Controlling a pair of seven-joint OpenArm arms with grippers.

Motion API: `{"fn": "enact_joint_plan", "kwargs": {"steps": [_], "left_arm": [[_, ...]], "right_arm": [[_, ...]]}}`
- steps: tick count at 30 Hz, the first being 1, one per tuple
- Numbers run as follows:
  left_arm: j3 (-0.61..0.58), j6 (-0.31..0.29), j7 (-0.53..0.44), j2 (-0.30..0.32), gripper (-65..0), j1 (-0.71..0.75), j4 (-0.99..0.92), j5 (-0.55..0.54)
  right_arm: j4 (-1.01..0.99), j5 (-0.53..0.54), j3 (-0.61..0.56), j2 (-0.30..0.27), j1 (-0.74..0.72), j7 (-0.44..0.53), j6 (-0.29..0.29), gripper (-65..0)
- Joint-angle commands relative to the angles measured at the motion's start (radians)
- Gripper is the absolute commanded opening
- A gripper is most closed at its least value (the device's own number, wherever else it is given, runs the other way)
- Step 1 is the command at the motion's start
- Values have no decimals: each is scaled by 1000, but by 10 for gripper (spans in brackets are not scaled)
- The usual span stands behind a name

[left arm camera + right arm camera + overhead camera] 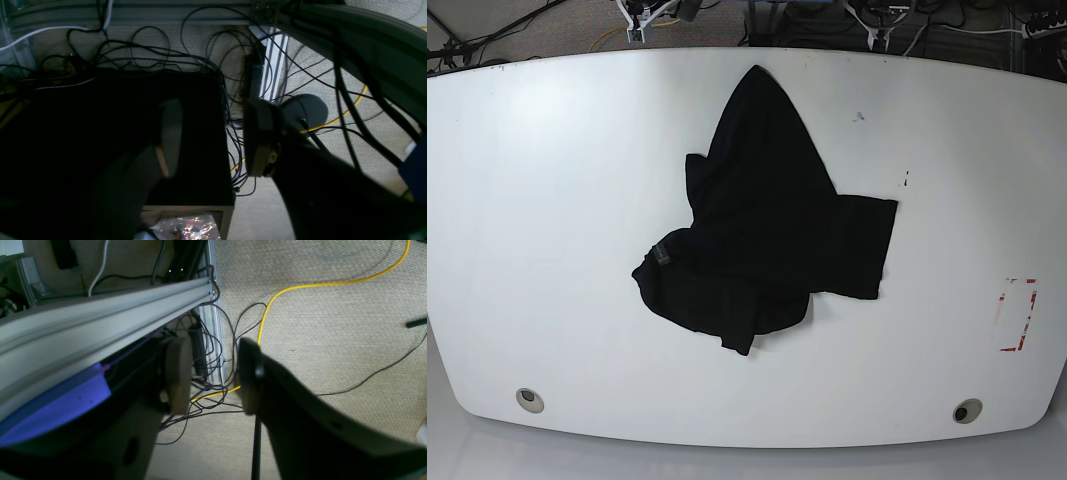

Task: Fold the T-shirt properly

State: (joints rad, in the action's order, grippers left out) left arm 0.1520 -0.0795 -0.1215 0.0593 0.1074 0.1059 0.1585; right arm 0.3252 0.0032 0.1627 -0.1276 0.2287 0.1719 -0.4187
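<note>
The T-shirt is seen only in the base view, crumpled at the centre of the white table; the tips of both arms appear there at the top edge. The left gripper and right gripper are shown close up by the wrist views, jaws apart and empty, aimed at carpet strewn with cables. A yellow cable runs toward 1 o'clock.

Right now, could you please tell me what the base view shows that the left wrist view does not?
Only the base view shows the T-shirt, crumpled on the white table, with the tips of both arms in sight at the top edge. Only the left wrist view shows the left gripper close up, open and empty, above a dark box, tangled cables and a yellow cable on carpet. Both show the left gripper.
</note>
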Motion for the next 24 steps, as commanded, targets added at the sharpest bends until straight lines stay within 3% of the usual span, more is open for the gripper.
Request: {"fn": "enact_joint_plan", "kwargs": {"steps": [1,2,16,24], "left_arm": [[26,-2,-29,-1,-373,88,118,-4],[1,-4,-5,-8,-376,51,10,2],[1,-4,-7,-8,-376,38,13,0],[1,-6,-7,-8,-376,131,226,0]], "right_arm": [[107,-6,3,-2,82,6,0,-424],[5,1,1,9,22,5,1,-428],[2,1,1,9,4,5,1,-428],[30,7,5,9,19,30,1,-431]]}}
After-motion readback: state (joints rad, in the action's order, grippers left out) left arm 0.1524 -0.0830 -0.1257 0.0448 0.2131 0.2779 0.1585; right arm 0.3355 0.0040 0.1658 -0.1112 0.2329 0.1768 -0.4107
